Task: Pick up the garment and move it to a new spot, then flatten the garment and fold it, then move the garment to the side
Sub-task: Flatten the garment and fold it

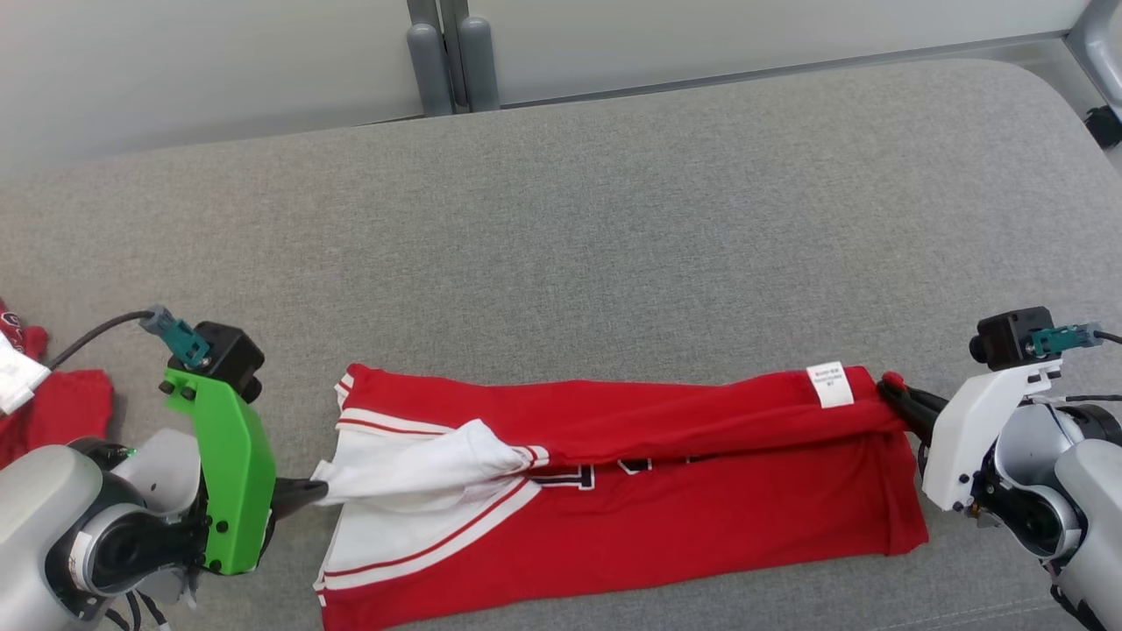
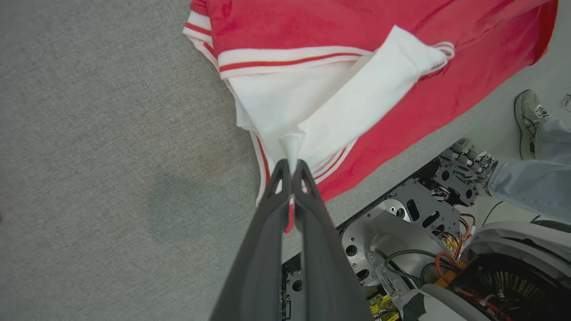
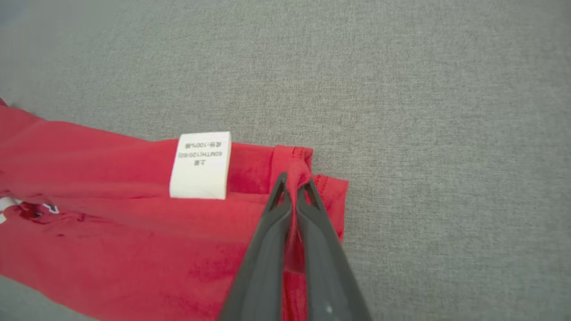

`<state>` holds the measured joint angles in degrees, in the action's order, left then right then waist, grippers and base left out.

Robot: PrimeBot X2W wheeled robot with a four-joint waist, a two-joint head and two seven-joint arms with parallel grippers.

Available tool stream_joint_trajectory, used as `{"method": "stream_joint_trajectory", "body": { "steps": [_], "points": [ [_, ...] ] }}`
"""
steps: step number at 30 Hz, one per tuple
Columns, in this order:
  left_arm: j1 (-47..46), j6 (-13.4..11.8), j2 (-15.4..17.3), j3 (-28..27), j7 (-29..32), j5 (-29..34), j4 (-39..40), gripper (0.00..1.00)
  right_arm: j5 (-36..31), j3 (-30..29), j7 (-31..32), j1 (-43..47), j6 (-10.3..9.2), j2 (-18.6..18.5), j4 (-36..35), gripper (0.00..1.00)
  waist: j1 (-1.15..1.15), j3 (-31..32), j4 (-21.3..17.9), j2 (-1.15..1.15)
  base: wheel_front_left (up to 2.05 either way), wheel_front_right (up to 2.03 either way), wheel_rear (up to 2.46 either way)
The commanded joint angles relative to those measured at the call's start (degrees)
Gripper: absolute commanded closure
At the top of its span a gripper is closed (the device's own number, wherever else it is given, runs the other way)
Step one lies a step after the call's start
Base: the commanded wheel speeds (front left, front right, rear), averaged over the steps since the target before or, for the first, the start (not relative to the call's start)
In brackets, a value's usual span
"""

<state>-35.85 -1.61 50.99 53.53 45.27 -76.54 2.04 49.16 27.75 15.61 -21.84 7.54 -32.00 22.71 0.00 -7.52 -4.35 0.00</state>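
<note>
The garment (image 1: pixel 631 473), red with white trim, is lying stretched across the lower middle of the head view on the grey pad (image 1: pixel 614 219). The left gripper (image 1: pixel 307 492), at the lower left, is pinching a white fold of it. The right gripper (image 1: pixel 898 401), at the right edge, is clamping the red corner beside the label (image 1: pixel 829 384). The folding step is in hand: the upper edge is lying doubled over the body, though I cannot tell how many layers each pinch is taking. The next move is probably calling for both grippers to open and let go of the cloth, leaving it folded on the pad.
</note>
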Motion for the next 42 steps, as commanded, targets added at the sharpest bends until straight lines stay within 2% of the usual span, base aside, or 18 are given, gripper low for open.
{"method": "stream_joint_trajectory", "body": {
  "steps": [1, 6, 7, 8, 9, 10, 16, 20, 22, 26, 28, 35, 40, 42],
  "points": [
    [1.1, -0.3, -0.2, 0.1, 0.2, -0.5, -0.2, 1.0, -0.5, 0.1, 0.8, 0.9, -0.09, -0.3, -0.5, 1.0, 0.0, -0.1, -0.1, 0.0, 0.0, 0.0, 0.0],
    [2.3, -0.4, -0.6, 1.3, 1.4, -1.2, -1.4, 1.0, -1.4, -0.6, 3.8, 2.0, -0.09, -0.3, -1.7, 1.0, 0.0, -0.2, -0.2, 0.0, 0.0, 0.0, 0.0],
    [2.5, -0.4, -0.8, 1.5, 1.6, -1.2, -1.8, 1.0, -1.8, -1.0, 4.4, 2.2, -0.1, -0.3, -1.8, 0.89, 0.0, -0.1, -0.3, 0.0, 0.0, 0.0, 0.0],
    [2.6, -0.3, -0.9, 1.6, 1.5, -1.2, -2.2, 0.76, -2.0, -1.2, 4.6, 2.4, -0.09, -0.2, -1.9, 0.57, 0.0, -0.1, -0.3, 0.0, 0.0, 0.0, 0.0],
    [2.9, -0.2, -1.1, 1.9, 1.6, -0.9, -2.7, 0.06, -2.4, -1.5, 5.1, 2.6, -0.09, 0.0, -2.0, 0.07, 0.0, 0.0, -0.3, 0.0, 0.0, 0.0, 0.0],
    [3.0, -0.1, -1.3, 2.2, 1.6, -0.7, -3.2, 0.0, -2.7, -1.8, 5.3, 2.8, -0.09, 0.2, -2.0, 0.0, 0.0, 0.2, -0.3, 0.0, 0.0, 0.0, 0.0],
    [3.3, 0.7, -2.4, 2.6, 1.0, -0.3, -5.9, 0.0, -4.1, -3.7, 6.0, 3.7, -0.09, 1.1, -3.7, 0.0, 0.0, 1.8, -0.5, 0.0, 0.0, 0.0, 0.0],
    [3.0, 1.4, -2.1, 1.5, -1.1, 0.1, -6.1, 0.0, -4.3, -6.1, 4.2, 5.0, -0.1, 1.1, -6.4, 0.0, 0.0, 3.4, -0.4, 0.0, 0.0, 0.0, 0.0],
    [2.6, 1.6, -1.9, 0.7, -3.7, 1.5, -5.8, 0.0, -4.9, -8.0, 2.6, 5.9, -0.09, 1.2, -7.6, 0.0, 0.0, 4.4, -0.3, 0.0, 0.0, 0.0, 0.0],
    [2.9, 0.7, -2.4, -2.3, -13.9, 5.5, -5.0, 0.0, -7.3, -12.1, -2.5, 7.9, -0.08, 2.8, -9.7, 0.0, 0.0, 5.9, -0.2, 0.0, 0.0, 0.0, 0.0],
    [4.3, -0.6, -2.8, -3.8, -20.2, 8.1, -4.7, 0.0, -8.8, -14.4, -5.7, 9.0, -0.08, 4.2, -10.8, 0.0, 0.0, 6.5, -0.1, 0.0, 0.0, 0.0, 0.0],
    [10.4, -8.0, -4.7, -10.1, -42.7, 14.0, -3.5, 0.0, -13.3, -22.0, -16.5, 14.0, -0.08, 10.5, -13.0, 0.0, 0.0, 7.9, 0.5, 0.0, 0.0, 0.0, 0.0],
    [16.7, -12.6, -7.6, -14.0, -55.9, 15.0, -2.2, 0.0, -15.5, -26.0, -21.0, 17.8, -0.08, 14.7, -12.5, 0.0, 0.0, 8.0, 1.1, 0.0, 0.0, 0.0, 0.0],
    [19.1, -14.1, -8.8, -15.5, -58.8, 15.8, -2.0, 0.0, -16.0, -27.1, -22.2, 19.0, -0.07, 16.0, -12.4, 0.0, 0.0, 8.0, 1.4, 0.0, 0.0, 0.0, 0.0]
  ]
}}
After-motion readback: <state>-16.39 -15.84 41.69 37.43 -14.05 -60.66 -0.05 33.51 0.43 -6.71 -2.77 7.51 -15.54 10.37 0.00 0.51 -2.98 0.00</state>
